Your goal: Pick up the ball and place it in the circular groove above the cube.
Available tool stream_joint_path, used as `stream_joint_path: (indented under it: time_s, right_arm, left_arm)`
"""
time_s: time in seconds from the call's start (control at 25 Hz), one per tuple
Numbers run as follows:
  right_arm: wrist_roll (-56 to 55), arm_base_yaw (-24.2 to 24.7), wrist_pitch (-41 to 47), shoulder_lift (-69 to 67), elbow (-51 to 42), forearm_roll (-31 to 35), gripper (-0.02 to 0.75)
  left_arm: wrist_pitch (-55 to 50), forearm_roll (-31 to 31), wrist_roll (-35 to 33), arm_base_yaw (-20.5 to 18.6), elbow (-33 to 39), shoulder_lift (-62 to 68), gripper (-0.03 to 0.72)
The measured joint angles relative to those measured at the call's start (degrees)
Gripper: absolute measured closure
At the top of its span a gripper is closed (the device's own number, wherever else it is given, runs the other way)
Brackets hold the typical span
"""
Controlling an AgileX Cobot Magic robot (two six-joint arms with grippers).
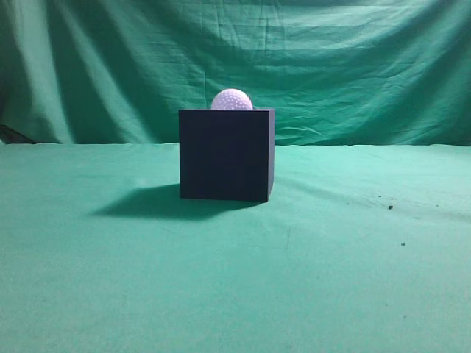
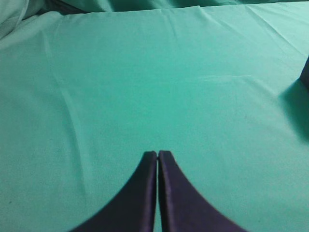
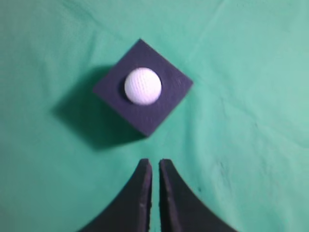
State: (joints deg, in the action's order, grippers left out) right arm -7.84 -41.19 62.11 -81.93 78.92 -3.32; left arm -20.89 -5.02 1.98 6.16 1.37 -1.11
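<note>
The white dimpled ball (image 1: pixel 232 100) sits in the groove on top of the dark navy cube (image 1: pixel 226 156), which stands on the green cloth. In the right wrist view the ball (image 3: pixel 143 86) rests at the centre of the cube's top face (image 3: pixel 166 101). My right gripper (image 3: pixel 155 163) is high above and short of the cube, fingers shut, holding nothing. My left gripper (image 2: pixel 158 154) is shut and empty over bare cloth; a corner of the cube (image 2: pixel 305 72) shows at that view's right edge. Neither gripper shows in the exterior view.
Green cloth (image 1: pixel 235 279) covers the table and hangs as a backdrop (image 1: pixel 235 59) behind it. A few small dark specks (image 1: pixel 390 207) lie on the cloth at the right. The cube's shadow falls to its left.
</note>
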Motion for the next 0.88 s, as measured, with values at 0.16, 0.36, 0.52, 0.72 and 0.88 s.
stream_joint_path:
  time_s: [0.16,0.36,0.52,0.72,0.88]
  right_arm:
    - [-1.59,0.00,5.75,8.89,-0.13,0.10,0.738]
    - [-2.41,0.00,6.00,21.13,-7.44,2.67,0.738]
    - [-2.50,0.00,2.54,31.56,-16.96,4.84,0.738]
    - [-2.50,0.00,-2.52,43.40,-27.91,5.20,0.738]
    - [-2.52,0.00,-4.43,50.96,-33.29,5.67,0.738]
  left_arm:
    - [0.00,0.00,0.00,0.00,0.00,0.00,0.688]
    - [0.00,0.00,0.00,0.00,0.00,0.00,0.688]
    - [0.00,0.00,0.00,0.00,0.00,0.00,0.688]
    - [0.00,0.00,0.00,0.00,0.00,0.00,0.688]
    - [0.00,0.00,0.00,0.00,0.00,0.00,0.688]
